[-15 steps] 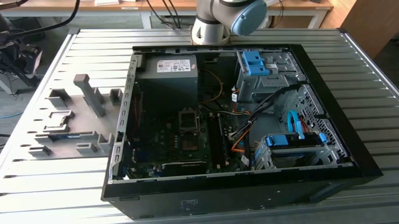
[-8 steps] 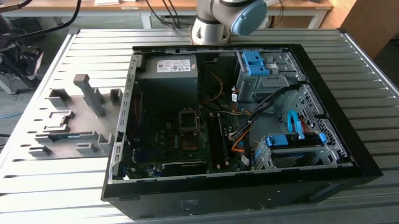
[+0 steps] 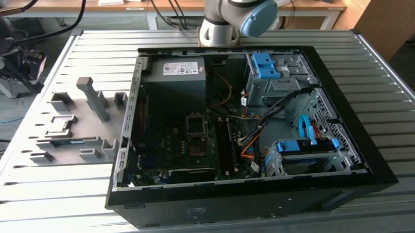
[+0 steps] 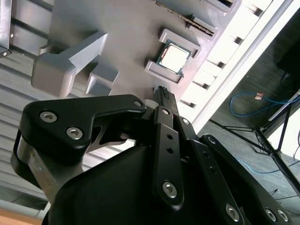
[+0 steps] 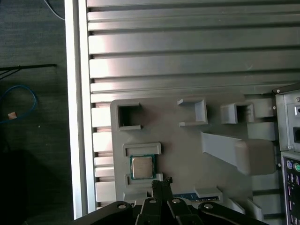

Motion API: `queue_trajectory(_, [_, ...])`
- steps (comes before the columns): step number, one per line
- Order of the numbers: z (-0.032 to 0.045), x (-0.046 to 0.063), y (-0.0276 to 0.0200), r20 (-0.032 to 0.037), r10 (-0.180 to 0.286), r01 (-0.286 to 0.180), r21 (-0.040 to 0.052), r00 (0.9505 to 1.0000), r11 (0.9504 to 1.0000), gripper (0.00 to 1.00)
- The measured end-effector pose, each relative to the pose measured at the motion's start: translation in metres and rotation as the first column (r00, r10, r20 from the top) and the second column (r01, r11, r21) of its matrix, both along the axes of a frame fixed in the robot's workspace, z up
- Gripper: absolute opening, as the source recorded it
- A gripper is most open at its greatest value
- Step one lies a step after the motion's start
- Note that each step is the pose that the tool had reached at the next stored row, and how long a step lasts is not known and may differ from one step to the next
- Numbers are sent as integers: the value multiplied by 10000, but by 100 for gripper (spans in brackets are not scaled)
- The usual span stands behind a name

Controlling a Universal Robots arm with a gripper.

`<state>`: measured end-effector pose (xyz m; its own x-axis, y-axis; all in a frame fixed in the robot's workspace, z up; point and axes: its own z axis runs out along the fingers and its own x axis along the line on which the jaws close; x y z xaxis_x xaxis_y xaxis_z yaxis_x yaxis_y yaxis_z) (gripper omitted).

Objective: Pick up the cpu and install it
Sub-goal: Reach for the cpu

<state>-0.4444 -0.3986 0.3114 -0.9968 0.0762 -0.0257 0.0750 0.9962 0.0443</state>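
The cpu (image 5: 141,167) is a small square chip with a dull silver face. It lies flat in a framed pocket of the grey fixture tray (image 5: 187,154), and it also appears in the second wrist view as the cpu (image 4: 174,57). My gripper (image 5: 161,181) hovers above the tray beside that pocket, its black fingers pressed together and holding nothing. Its tip (image 4: 161,91) is well above the chip. In the exterior view, the black socket frame (image 3: 196,124) sits on the motherboard inside the open computer case (image 3: 337,121).
The grey fixture tray (image 3: 71,126) lies on the slatted metal table (image 3: 58,194), to the exterior view's left of the case. A tall grey post (image 3: 94,97) stands on it. A blue-green memory stick (image 3: 68,142) rests in a slot. The table edge (image 5: 75,117) runs close to the tray.
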Motion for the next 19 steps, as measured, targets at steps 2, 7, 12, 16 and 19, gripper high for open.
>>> queue_trajectory(2, [-12, 0, 0, 0, 0, 0, 0, 10000, 10000, 10])
queue_trajectory(7, [-42, 0, 0, 0, 0, 0, 0, 10000, 10000, 10])
queue_trajectory(12, [-72, 0, 0, 1, 0, 0, 0, 10000, 10000, 10])
queue_trajectory(16, [-97, 0, 0, 0, 0, 0, 0, 10000, 10000, 10])
queue_trajectory(19, [-115, 0, 0, 0, 0, 0, 0, 10000, 10000, 10])
